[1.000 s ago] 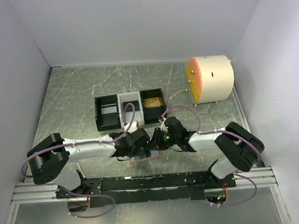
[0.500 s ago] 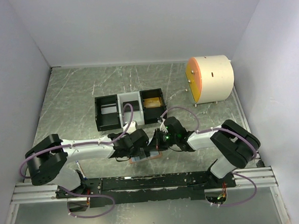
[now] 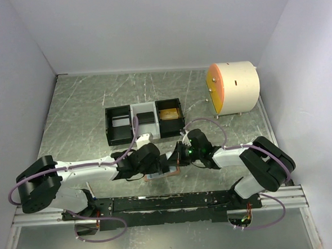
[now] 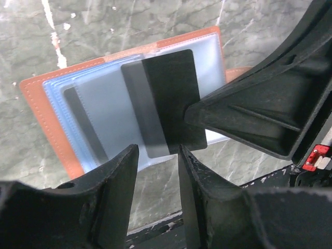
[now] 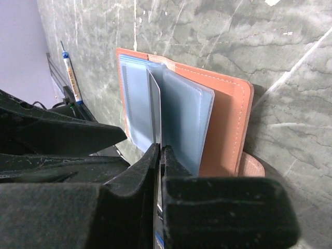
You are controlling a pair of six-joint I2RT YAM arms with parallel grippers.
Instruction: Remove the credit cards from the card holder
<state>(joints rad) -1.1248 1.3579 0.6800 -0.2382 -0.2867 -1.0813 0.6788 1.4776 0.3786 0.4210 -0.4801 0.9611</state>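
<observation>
The salmon-pink card holder (image 4: 46,124) lies open on the table, showing its pale blue-grey pocket panels (image 4: 104,98). A dark grey credit card (image 4: 168,101) sticks halfway out of a pocket toward the right. My right gripper (image 5: 160,150) is shut on that card's edge, and its fingers (image 4: 244,114) reach in from the right. A second card's dark edge (image 4: 83,124) shows inside a pocket. My left gripper (image 4: 157,155) hovers just in front of the card, open with nothing between its fingers. From above, both grippers meet over the card holder (image 3: 158,176).
A black-and-grey three-compartment tray (image 3: 143,121) stands behind the grippers, with something orange in its right compartment. A large white cylinder with an orange face (image 3: 234,88) sits at the back right. The black mounting rail (image 3: 159,203) runs along the near edge.
My right gripper has closed on the dark grey card. My left gripper's jaws have opened, and the left arm has moved higher and further left.
</observation>
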